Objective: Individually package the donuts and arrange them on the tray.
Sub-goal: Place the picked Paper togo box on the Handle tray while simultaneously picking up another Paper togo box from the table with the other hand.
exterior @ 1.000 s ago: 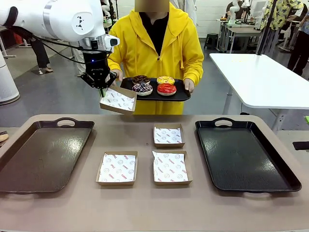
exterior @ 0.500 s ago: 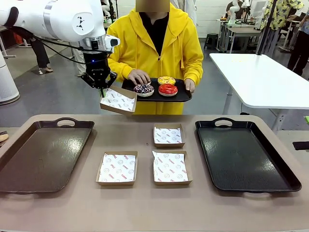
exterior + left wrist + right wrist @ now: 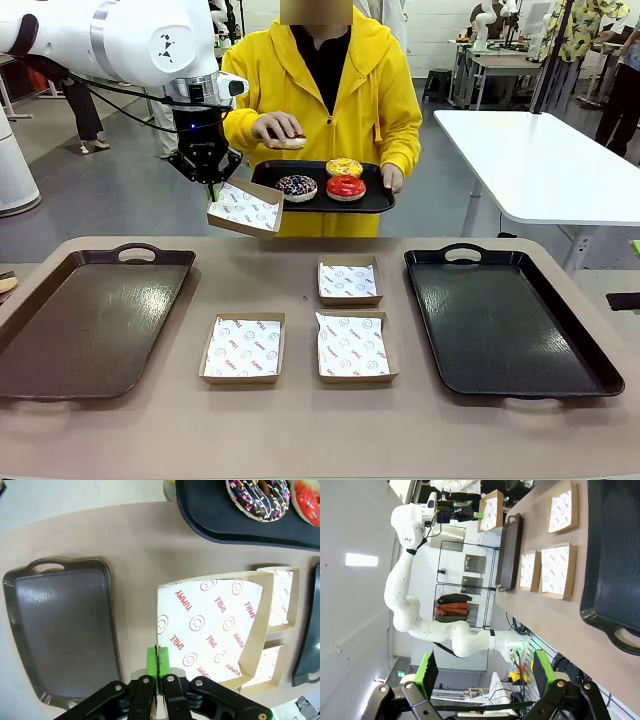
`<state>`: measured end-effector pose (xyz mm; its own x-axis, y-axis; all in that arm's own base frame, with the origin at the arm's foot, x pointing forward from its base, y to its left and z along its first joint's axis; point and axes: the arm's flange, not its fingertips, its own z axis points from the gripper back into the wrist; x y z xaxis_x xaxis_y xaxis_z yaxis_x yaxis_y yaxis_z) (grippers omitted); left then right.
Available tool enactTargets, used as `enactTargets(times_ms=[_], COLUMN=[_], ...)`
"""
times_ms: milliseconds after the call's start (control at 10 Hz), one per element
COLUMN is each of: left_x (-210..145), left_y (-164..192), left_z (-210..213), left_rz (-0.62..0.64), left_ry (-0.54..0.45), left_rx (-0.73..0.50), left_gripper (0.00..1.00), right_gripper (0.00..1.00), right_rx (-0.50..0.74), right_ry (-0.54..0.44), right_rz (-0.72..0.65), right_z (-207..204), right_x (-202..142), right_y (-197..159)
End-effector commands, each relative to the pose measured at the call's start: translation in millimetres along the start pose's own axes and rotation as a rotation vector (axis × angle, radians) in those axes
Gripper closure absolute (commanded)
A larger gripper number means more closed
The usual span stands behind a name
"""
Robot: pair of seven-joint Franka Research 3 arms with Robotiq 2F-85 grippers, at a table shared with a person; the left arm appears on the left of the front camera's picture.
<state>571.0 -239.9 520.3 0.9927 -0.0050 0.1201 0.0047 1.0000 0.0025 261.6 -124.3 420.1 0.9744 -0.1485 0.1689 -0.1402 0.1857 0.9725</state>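
Just now the person's hand (image 3: pixel 277 127) has come up off the serving tray (image 3: pixel 372 200) with the dark donut (image 3: pixel 290 143) in its fingers. Half a second ago it was only reaching down onto that donut. Three donuts remain on the tray: sprinkled (image 3: pixel 296 185), yellow (image 3: pixel 343 166) and red (image 3: pixel 345 186).

The left gripper (image 3: pixel 210 186) is clamped together on one edge of an open box (image 3: pixel 245 208). It holds the box tilted in the air just left of the serving tray, unmoved over the last second. The right gripper (image 3: pixel 485 670) stands apart, holding nothing.

By my reading the lifted donut is bound for the held box, so the first packaging is about to happen. Three more boxes (image 3: pixel 352 345) wait on the desk (image 3: pixel 300 430) between two bare trays (image 3: pixel 510 320).
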Motion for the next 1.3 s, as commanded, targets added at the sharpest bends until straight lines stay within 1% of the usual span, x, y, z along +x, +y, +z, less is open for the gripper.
enactTargets(times_ms=[0, 1200], left_x=[-0.6, -0.6], left_y=[0.9, 0.9], left_z=[0.6, 0.6], left_rz=[0.001, 0.001], left_ry=[-0.001, -0.001], left_rx=[0.001, 0.001], left_gripper=[1.00, 1.00], right_gripper=[0.00, 0.00], right_rx=[0.007, 0.007], right_ry=[0.000, 0.000], right_rz=[0.002, 0.002], right_z=[0.6, 0.6], right_x=[-0.4, -0.4], right_y=[-0.2, -0.2])
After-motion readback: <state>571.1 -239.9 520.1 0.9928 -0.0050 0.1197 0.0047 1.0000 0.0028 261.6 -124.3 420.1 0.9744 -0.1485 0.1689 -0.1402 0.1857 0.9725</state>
